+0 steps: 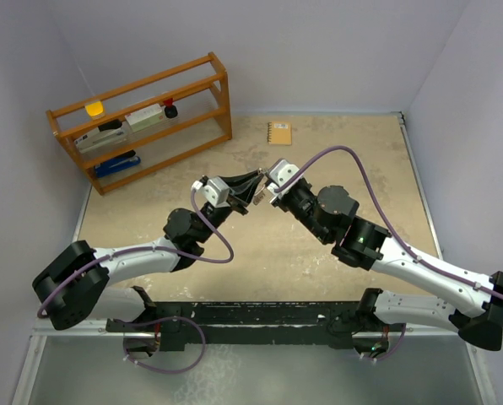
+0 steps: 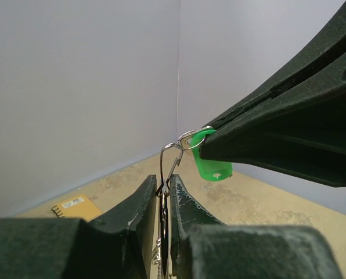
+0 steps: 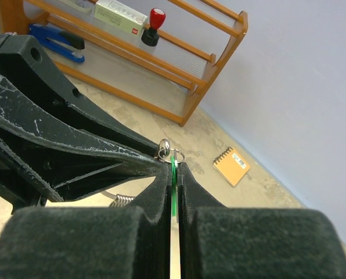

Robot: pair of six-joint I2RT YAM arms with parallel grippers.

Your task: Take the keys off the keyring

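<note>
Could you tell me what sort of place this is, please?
Likely a robot test cell staged as a desk: plain walls enclose a beige table, two arms are mounted at its near edge, and a wooden rack holds a stapler and stamp.

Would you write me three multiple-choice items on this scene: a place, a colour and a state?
1. Where is the notebook? A on the rack; B on the table, by the far wall; C on the floor.
2. What colour is the key in the right gripper? A red; B blue; C green.
3. How is the left gripper? A wide open; B closed on the keyring; C closed on the notebook.
1 B, it lies on the tabletop; 2 C, green plastic shows between the fingers; 3 B, wire runs between its fingers.
</note>
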